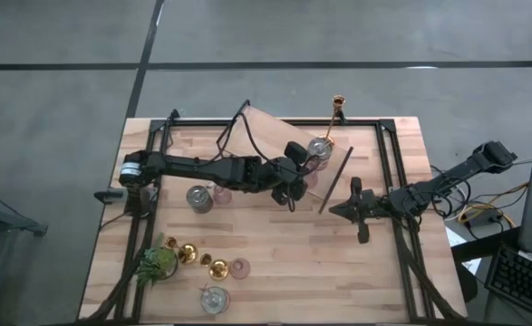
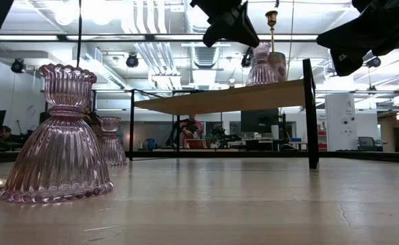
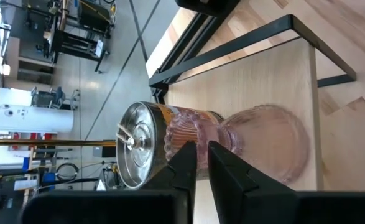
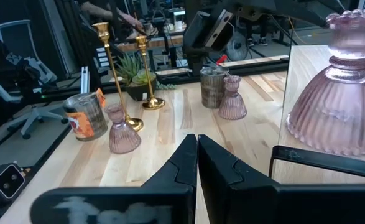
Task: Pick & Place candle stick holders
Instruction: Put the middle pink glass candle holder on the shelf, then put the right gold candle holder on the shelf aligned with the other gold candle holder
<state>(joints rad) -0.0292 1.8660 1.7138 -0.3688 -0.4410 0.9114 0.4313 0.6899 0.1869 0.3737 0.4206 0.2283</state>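
Pink holder (image 3: pixel 257 146) standing upright on the raised shelf (image 3: pixel 263 81), directly ahead of the left gripper (image 3: pixel 201 163), whose barely parted jaws hold nothing; right gripper (image 4: pixel 196 152) is seen closed, empty, farther from the shelf.

Wooden desk (image 1: pixel 284 263) on grey floor (image 1: pixel 57 109). Raised wooden shelf (image 1: pixel 270 127) on black frame at desk's far side. Small green leafy plant (image 1: pixel 156 263) near front-left corner. Keyboard (image 1: pixel 524 281) off the desk's right edge.

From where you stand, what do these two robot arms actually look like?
Both arms are dark, nearly black, jointed and slim. Black cables loop loosely along the left arm, which has a silvery cylinder at its base. Each gripper, left gripper and right gripper, ends in two dark, wedge-shaped fingers.
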